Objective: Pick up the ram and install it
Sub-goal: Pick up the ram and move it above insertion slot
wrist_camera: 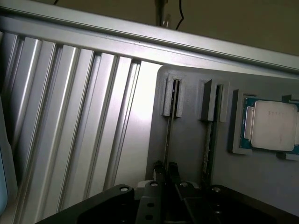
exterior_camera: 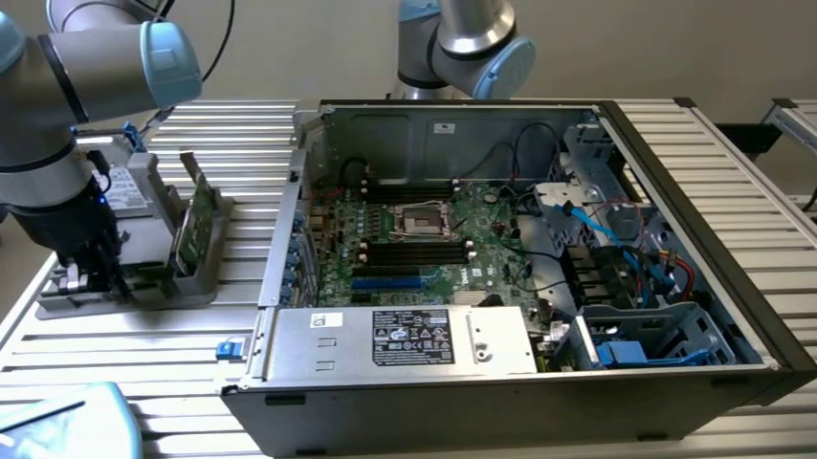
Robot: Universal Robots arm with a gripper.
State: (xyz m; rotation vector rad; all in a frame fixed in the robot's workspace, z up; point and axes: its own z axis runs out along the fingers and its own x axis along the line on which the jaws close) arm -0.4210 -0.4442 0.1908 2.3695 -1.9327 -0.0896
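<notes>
The ram [wrist_camera: 169, 133] stands on edge in a slot of the grey holder [wrist_camera: 189, 88], seen as a thin dark strip. My gripper [wrist_camera: 166, 171] is down on it, with one dark fingertip on either side of the strip, shut on it. In the exterior view the gripper [exterior_camera: 92, 279] sits low over the left end of the holder [exterior_camera: 191, 284], and the arm hides the ram there. The open computer case [exterior_camera: 715, 239] lies to the exterior view's right, with the motherboard [exterior_camera: 441, 229] and its black memory slots [exterior_camera: 411, 251] facing up.
A taller green board [exterior_camera: 191, 225] stands in the holder beside my gripper, edge-on in the wrist view [wrist_camera: 209, 135]. A square silver processor chip [wrist_camera: 273, 125] lies in a holder pocket. A second arm [exterior_camera: 460, 43] stands behind the case. The table is ribbed aluminium [exterior_camera: 128, 354].
</notes>
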